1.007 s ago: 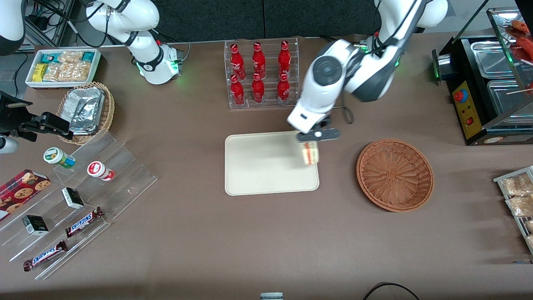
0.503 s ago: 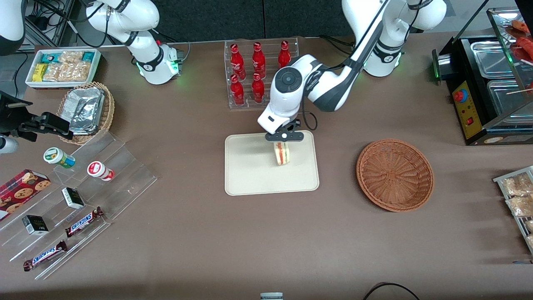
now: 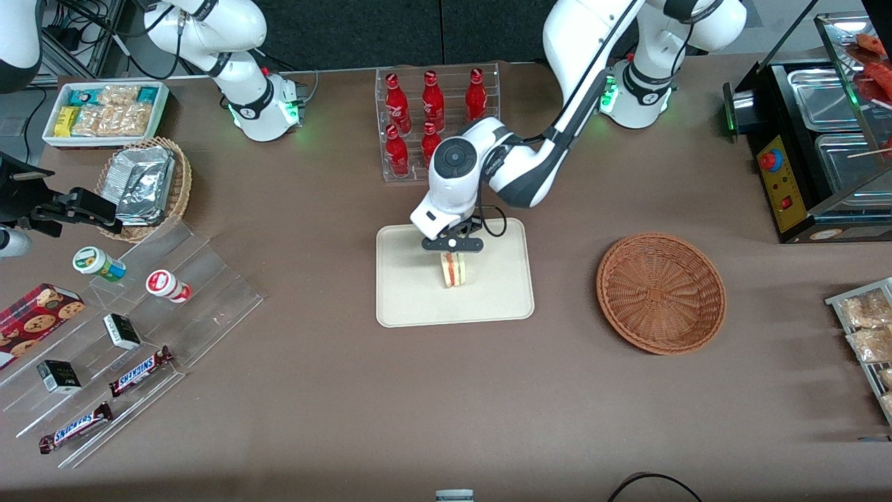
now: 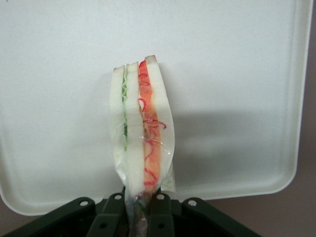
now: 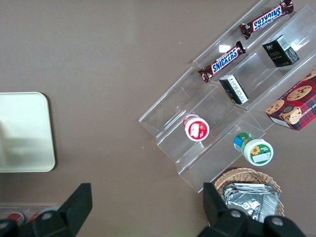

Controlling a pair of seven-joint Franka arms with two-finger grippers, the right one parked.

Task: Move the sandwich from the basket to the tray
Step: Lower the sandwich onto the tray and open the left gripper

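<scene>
My left gripper (image 3: 451,245) is shut on the wrapped sandwich (image 3: 454,270), a pale wedge with red and green layers, and holds it upright over the middle of the cream-white tray (image 3: 404,293). I cannot tell whether the sandwich touches the tray. In the left wrist view the fingers (image 4: 160,215) pinch the sandwich (image 4: 140,128) at its end, with the tray (image 4: 237,74) under it. The reddish-brown wicker basket (image 3: 660,293) stands empty beside the tray, toward the working arm's end of the table.
A clear rack of red bottles (image 3: 435,118) stands just past the tray, farther from the front camera. Toward the parked arm's end are a tan basket with a foil package (image 3: 145,187), a white snack bin (image 3: 104,111) and an acrylic stand with snacks (image 3: 132,341).
My gripper has carried the sandwich from the tray's edge nearest the basket to over the tray's middle, and a little nearer the front camera.
</scene>
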